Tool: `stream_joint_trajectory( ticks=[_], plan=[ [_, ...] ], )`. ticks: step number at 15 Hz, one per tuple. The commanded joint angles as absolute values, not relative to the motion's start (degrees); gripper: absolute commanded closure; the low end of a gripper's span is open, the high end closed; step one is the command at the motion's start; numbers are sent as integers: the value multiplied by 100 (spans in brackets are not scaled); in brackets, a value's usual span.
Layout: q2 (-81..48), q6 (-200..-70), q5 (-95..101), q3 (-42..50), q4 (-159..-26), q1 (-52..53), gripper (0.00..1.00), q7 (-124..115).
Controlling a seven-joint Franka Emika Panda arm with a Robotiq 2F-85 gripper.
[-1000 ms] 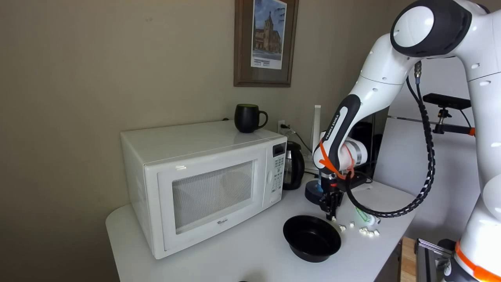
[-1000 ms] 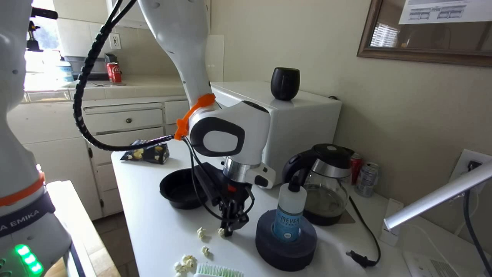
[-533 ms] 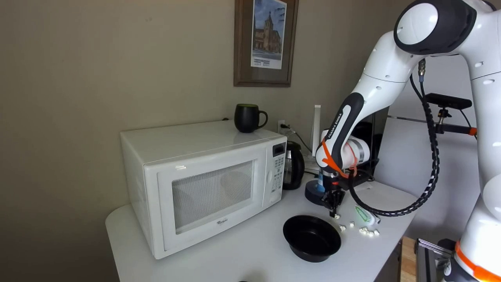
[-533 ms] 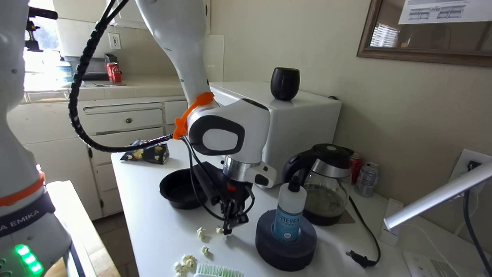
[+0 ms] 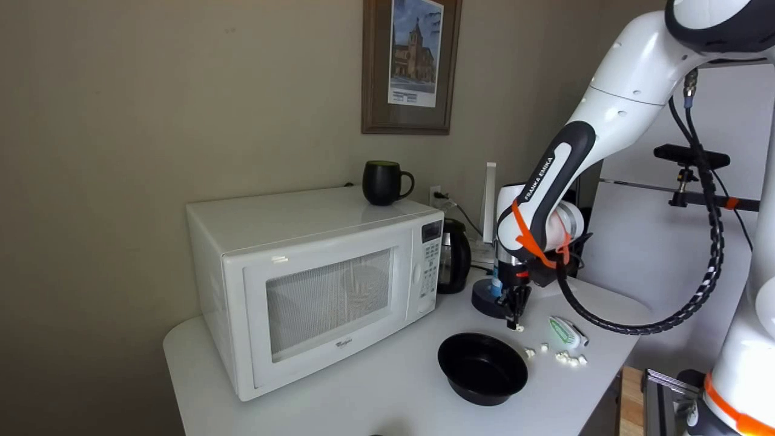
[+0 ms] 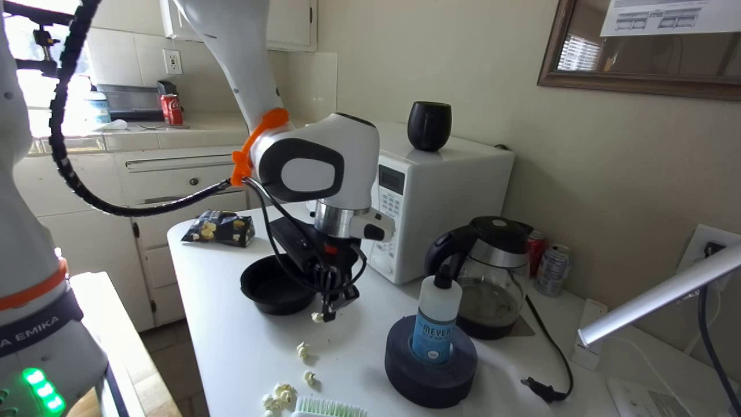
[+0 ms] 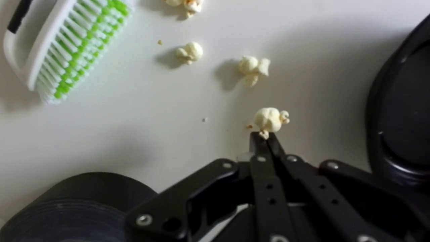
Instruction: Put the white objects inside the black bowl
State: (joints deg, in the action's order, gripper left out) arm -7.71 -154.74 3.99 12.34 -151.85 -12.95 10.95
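Observation:
My gripper [image 7: 266, 143] is shut on one white object [image 7: 268, 119], a popcorn piece that sticks out past the fingertips. In an exterior view this piece [image 6: 317, 317] sits beside the fingertips, lifted above the table. The black bowl [image 5: 482, 363] stands upright before the microwave; no white object shows inside it. At the right of the wrist view the bowl [image 7: 403, 111] is cut off by the frame edge. Loose on the table lie more white objects: a piece [image 7: 253, 69], another [image 7: 190, 53], and a small cluster [image 6: 283, 394] by the brush.
A white brush with green bristles [image 5: 566, 332] lies near the popcorn. A dark round base [image 6: 405, 370] holds a soap bottle [image 6: 434, 330] close to the gripper. The glass kettle [image 6: 492, 278], white microwave [image 5: 327, 290] and a popcorn bag [image 6: 220, 228] are also around.
The fingers have closed on the popcorn piece. My gripper has risen from the table with it, and the arm has shifted up and to the left in an exterior view.

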Motion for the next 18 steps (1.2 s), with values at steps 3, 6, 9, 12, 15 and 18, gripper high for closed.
stream_joint_trajectory(
  ticks=[3,6,9,12,15,18],
  plan=[
    [375,-15542,508,711,-16120,-727,99,957],
    [496,-15408,405,367,-15769,-393,99,951],
    [500,-15441,604,147,-15876,-216,99,612],
    [358,-15095,735,33,-15738,-151,99,297],
    [383,-15010,867,31,-15738,-163,71,135],
    [399,-14745,784,68,-15736,-177,51,206]
  ],
)
